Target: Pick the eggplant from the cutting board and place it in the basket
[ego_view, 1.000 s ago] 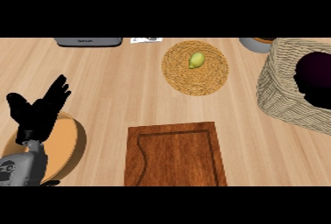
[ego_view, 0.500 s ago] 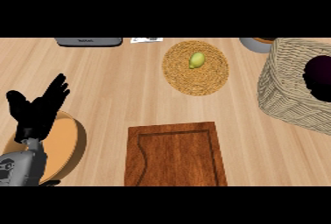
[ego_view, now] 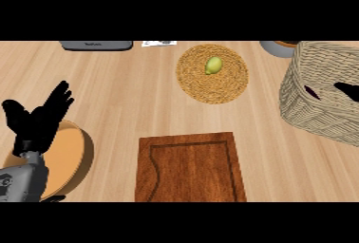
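since a second ago the dark shape in the woven wicker basket has shrunk; eggplant partly seen inside, smooth and light. left robot hand rests released above round wooden bowl.

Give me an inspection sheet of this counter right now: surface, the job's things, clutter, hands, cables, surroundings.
Surface: wooden counter, light grain.
Job's things: cutting board bare; wicker basket at right edge, eggplant partly seen inside.
Clutter: round woven mat with a small green fruit on it; round wooden bowl at left; grey tray, paper and grey pot at top edge.
Hands: left hand open, fingers up, resting above the bowl; right hand partly in view over the basket.
Cables: nothing seen.
Surroundings: nothing seen.
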`<state>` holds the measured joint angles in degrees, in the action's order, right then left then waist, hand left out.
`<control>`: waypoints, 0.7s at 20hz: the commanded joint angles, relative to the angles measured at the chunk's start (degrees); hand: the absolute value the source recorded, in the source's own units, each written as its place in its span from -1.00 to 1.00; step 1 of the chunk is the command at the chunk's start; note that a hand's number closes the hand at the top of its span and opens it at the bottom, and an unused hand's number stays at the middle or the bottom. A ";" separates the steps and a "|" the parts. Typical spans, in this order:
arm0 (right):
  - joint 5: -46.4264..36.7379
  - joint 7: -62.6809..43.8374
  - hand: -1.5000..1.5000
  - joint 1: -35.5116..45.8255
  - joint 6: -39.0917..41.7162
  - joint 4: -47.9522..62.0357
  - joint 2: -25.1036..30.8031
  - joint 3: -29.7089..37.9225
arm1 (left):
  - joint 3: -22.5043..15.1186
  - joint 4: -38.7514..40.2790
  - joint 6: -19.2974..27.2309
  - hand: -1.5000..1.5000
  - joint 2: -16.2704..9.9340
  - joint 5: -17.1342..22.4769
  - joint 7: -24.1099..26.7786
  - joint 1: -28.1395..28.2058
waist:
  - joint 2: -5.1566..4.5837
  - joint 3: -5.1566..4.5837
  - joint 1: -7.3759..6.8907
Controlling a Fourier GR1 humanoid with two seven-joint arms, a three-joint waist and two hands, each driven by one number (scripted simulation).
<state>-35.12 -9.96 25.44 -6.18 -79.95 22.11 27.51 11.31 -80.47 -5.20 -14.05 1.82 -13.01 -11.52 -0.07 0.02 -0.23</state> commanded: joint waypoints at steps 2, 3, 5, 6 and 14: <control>5.52 4.67 -1.00 -0.02 -0.07 1.51 1.50 1.05 | -1.16 -0.95 1.37 0.00 1.23 -0.99 -1.69 -0.98 | 0.09 -0.02 0.23; 4.72 2.41 -1.00 6.86 -2.95 6.86 1.71 1.80 | -0.54 -1.76 0.51 0.00 0.58 -0.50 -0.81 0.87 | 0.01 -0.01 -0.32; 8.89 2.52 -1.00 1.56 -1.35 2.11 2.83 5.76 | 0.16 -0.72 0.29 0.00 -0.25 -0.46 -0.74 0.00 | 0.12 -0.01 0.41; 9.41 -1.10 -1.00 2.22 -3.29 -0.93 0.00 6.19 | 0.31 0.18 -0.16 0.00 -0.20 -0.48 0.76 1.28 | 0.20 -0.04 0.57; 28.12 -0.79 -1.00 -0.11 3.60 4.54 9.69 24.08 | 0.80 0.91 0.05 0.00 -0.07 -0.02 0.73 0.07 | 0.24 0.02 1.34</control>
<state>-15.05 -9.77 27.12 -7.17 -76.68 27.07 44.46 11.86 -80.13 -5.18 -14.15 1.82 -13.00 -11.56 0.12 0.03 0.72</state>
